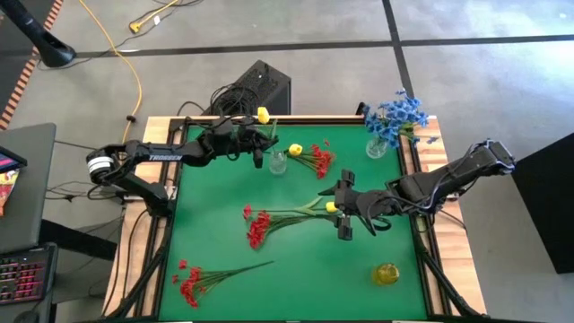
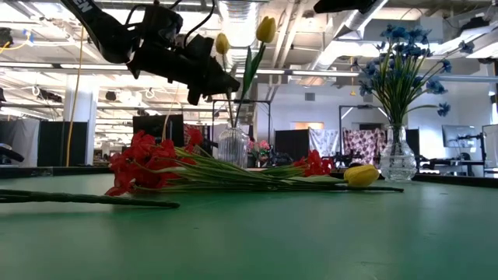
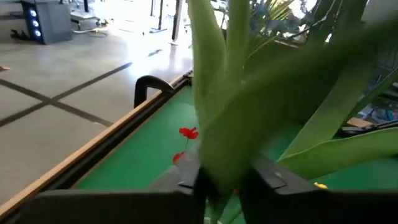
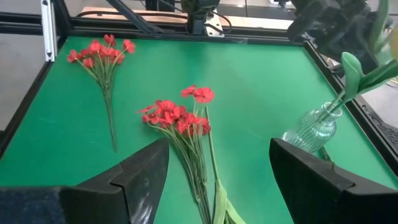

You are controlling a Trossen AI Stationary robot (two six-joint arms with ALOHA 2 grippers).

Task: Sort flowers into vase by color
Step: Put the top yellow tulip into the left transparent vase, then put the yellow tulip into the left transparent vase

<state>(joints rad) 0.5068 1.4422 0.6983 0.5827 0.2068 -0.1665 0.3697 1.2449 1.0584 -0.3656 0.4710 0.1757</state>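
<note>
Two yellow tulips (image 2: 266, 29) stand in a clear ribbed vase (image 1: 278, 163) at the far middle of the green mat. My left gripper (image 3: 221, 186) reaches in from the left, above the vase, and is shut on one tulip's greenery. Blue flowers (image 1: 395, 115) stand in a second clear vase (image 1: 378, 148) at the far right. Another yellow tulip (image 1: 330, 207) lies on the mat beside a red sprig (image 1: 256, 226). My right gripper (image 1: 357, 229) hovers open over their stems, touching nothing. More red sprigs lie at the near left (image 1: 190, 283) and beside the tulip vase (image 1: 318, 160). My left gripper has a yellow tulip's green stem and leaves (image 3: 217, 155) between its two fingers, above the vase mouth. The fingers come nearly level from the table's left side and lie across the upright stem. The stem's lower end stands in the ribbed vase (image 2: 233, 144).
A yellowish glass vessel (image 1: 386, 274) sits near the front right of the mat. A raised black rim (image 1: 421, 170) frames the mat. Bare mat lies between the near-left sprig and that vessel.
</note>
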